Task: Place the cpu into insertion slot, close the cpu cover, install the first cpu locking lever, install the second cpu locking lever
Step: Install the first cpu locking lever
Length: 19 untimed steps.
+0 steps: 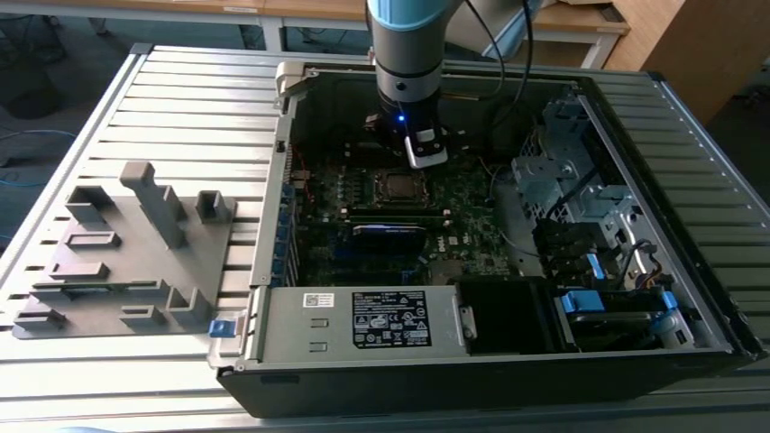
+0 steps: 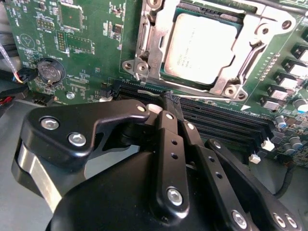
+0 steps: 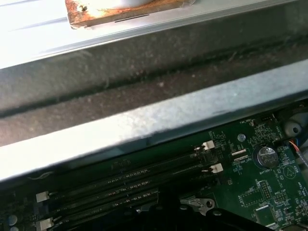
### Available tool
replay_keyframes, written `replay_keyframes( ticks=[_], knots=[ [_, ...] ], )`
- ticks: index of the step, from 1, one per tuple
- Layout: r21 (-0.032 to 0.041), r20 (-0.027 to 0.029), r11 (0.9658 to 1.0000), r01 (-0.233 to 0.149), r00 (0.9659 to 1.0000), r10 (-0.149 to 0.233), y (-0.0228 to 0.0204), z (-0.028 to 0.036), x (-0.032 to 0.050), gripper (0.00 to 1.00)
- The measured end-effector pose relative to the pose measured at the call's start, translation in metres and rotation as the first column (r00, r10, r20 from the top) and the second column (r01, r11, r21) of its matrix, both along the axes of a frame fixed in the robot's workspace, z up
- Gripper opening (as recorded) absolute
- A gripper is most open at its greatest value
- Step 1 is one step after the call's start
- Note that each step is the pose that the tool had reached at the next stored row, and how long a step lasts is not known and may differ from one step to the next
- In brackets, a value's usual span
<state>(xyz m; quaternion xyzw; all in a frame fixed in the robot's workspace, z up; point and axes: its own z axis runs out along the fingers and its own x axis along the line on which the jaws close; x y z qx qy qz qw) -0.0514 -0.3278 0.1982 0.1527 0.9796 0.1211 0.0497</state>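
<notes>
Gripper [image 2: 168,101] fingers [image 2: 164,130] are pressed together in the second wrist view, their black links folded in to a single point with nothing seen pinched between them. The tips hang just over the long black memory slots [image 2: 221,120], at the edge nearest the socket. A thin metal rod [image 2: 149,91] lies along that edge right by the tips (whether they touch it I cannot tell).

Just beyond sits the cpu [image 2: 202,45], dull silver top up, lying flat in the insertion slot [image 2: 137,66]. The cpu cover [image 2: 230,72] is down around it, its square cut-out framing the chip.

Around the socket spreads the green circuit board [image 2: 86,43], with a round coin battery [image 2: 50,71] well off to one side. The first wrist view looks along more of those memory slots, with their white end clips [image 3: 216,168], and up at the grey case wall [image 3: 144,120].

In the exterior view the arm [image 1: 409,54] comes straight down into the open computer case [image 1: 673,99], and the gripper hovers at the far edge of the socket. The case lies on a slatted table [image 1: 180,90]. A grey fixture [image 1: 121,253] stands on the table beside the case, on the exterior view's left.
</notes>
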Motion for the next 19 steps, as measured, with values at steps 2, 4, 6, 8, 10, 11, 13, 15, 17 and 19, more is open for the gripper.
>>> replay_keyframes(
  ticks=[2, 4, 6, 8, 10, 11, 13, 15, 17, 19],
  knots=[
    [-0.0001, 0.0000, 1.0000, 0.000, 1.0000, 0.000, 0.0000, 0.0000, 0.0000, 0.11],
    [-0.0003, 0.0001, 1.0000, 0.000, 1.0000, 0.000, 0.0000, 0.0000, 0.0000, 0.11],
    [-0.0003, 0.0007, 1.0000, 0.001, 1.0000, -0.001, 0.0002, -0.0002, -0.0002, 0.11],
    [-0.0002, 0.0025, 1.0000, 0.001, 1.0000, -0.001, 0.0006, -0.0005, -0.0008, 0.11],
    [-0.0006, 0.0039, 1.0000, 0.001, 1.0000, -0.001, 0.0008, -0.0006, -0.0014, 0.11],
    [-0.0005, 0.0059, 1.0000, 0.001, 1.0000, -0.001, 0.0008, -0.0009, -0.0015, 0.11],
    [-0.0003, 0.0111, 1.0000, 0.001, 0.9999, -0.001, 0.0008, -0.0016, -0.0018, 0.11],
    [-0.0001, 0.0156, 1.0000, 0.001, 0.9999, -0.001, 0.0008, -0.0026, -0.0021, 0.11],
    [-0.0004, 0.0171, 1.0000, 0.001, 0.9999, -0.001, 0.0008, -0.0028, -0.0022, 0.11],
    [-0.0001, 0.0174, 1.0000, 0.001, 0.9998, -0.001, 0.0008, -0.0029, -0.0023, 0.11]
  ],
)
